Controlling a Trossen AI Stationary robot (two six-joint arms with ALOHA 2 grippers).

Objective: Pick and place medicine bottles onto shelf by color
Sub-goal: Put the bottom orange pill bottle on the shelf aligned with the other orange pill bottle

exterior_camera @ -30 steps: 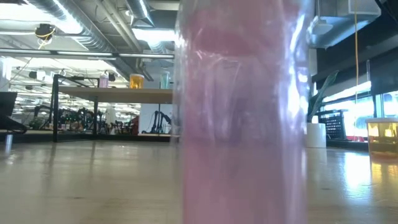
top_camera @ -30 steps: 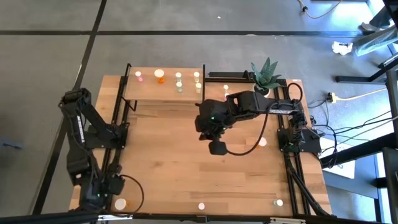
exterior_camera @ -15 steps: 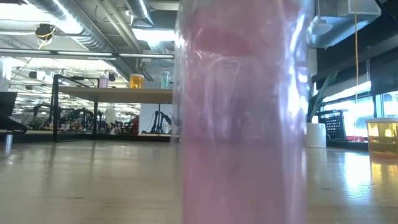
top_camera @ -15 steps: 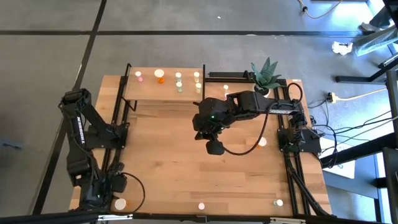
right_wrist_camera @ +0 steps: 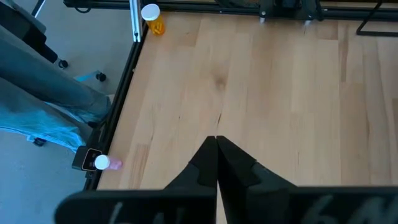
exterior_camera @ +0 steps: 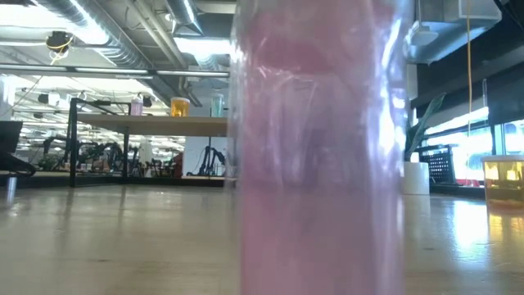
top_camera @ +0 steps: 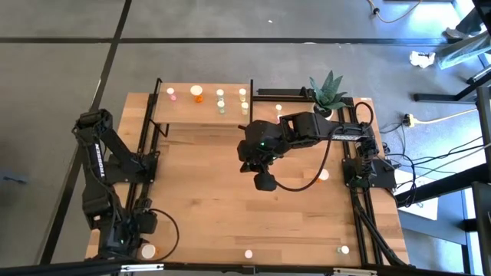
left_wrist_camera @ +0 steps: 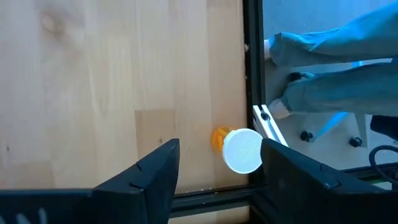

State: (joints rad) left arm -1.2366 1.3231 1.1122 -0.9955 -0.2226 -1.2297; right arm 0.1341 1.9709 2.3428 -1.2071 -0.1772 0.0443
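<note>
Left tool (left_wrist_camera: 214, 165) poised over a small orange bottle at the tabletop's near-left corner.

Its two dark fingers stand apart, empty, the orange medicine bottle with the round white cap (left_wrist_camera: 239, 149) between and just beyond them, by the black edge rail. It looks light, stiff, slick plastic, likely to skid or tip; I'd take it across the body under the cap. The right tool (right_wrist_camera: 216, 149), fingers together and empty, hovers mid light-wood tabletop (top_camera: 207, 192). The raised light-wood shelf with black posts (top_camera: 184, 111) stands at the far edge, bottles on it.
</note>
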